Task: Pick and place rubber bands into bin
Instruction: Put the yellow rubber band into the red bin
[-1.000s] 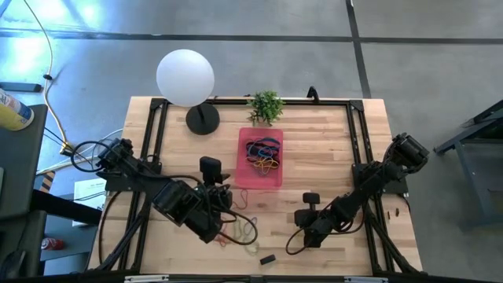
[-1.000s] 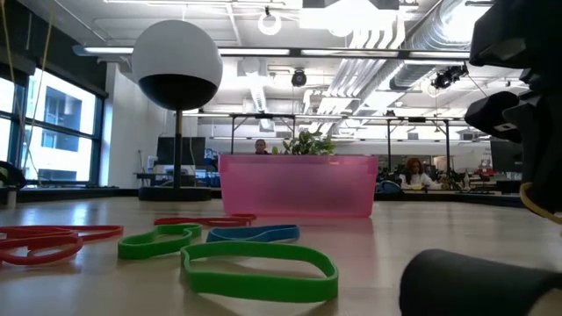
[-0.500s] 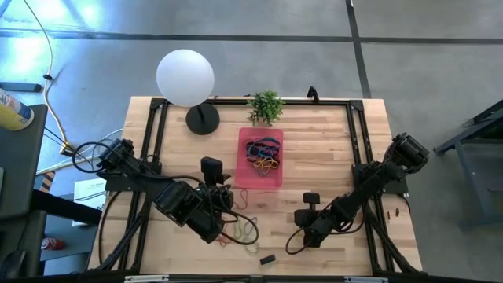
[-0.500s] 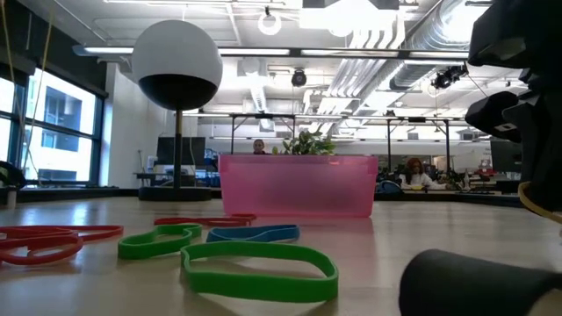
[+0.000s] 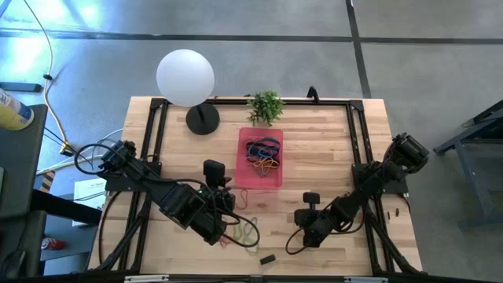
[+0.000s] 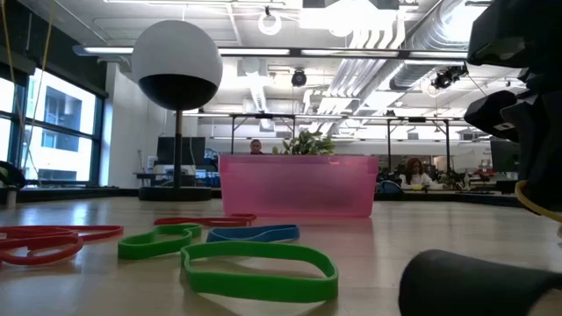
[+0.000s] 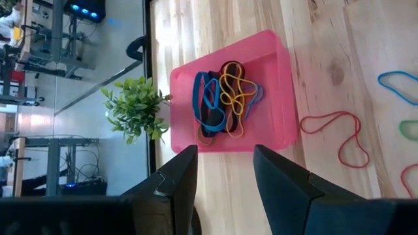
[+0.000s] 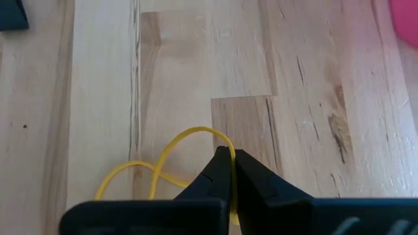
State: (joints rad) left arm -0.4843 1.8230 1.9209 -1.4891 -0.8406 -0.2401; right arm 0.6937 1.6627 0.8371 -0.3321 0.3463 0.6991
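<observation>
At 6 o'clock on the table (image 5: 330,141), a black block (image 5: 268,259) lies by the near edge. Just beyond it, toward 7 o'clock, loose bands (image 5: 242,230) in red, green and blue lie scattered on the wood, outside the bin (image 5: 245,178). At 5 o'clock the right gripper (image 8: 228,153) sits low over the boards with its fingers pressed together. A yellow band (image 8: 163,156) lies on the table and runs up to the tips, but I cannot tell whether it is pinched. Around 8 o'clock, just beside the bin's 9 o'clock side, the left gripper (image 7: 225,150) hangs above the table and points across at the bin. Its fingers stand apart with nothing between them. The bin sits at the table's centre and holds a tangle of bands (image 5: 262,154) in blue, black, orange and yellow. Past it at 12 o'clock stands a plant (image 5: 266,104), with a globe lamp (image 5: 185,77) at 11 o'clock.
</observation>
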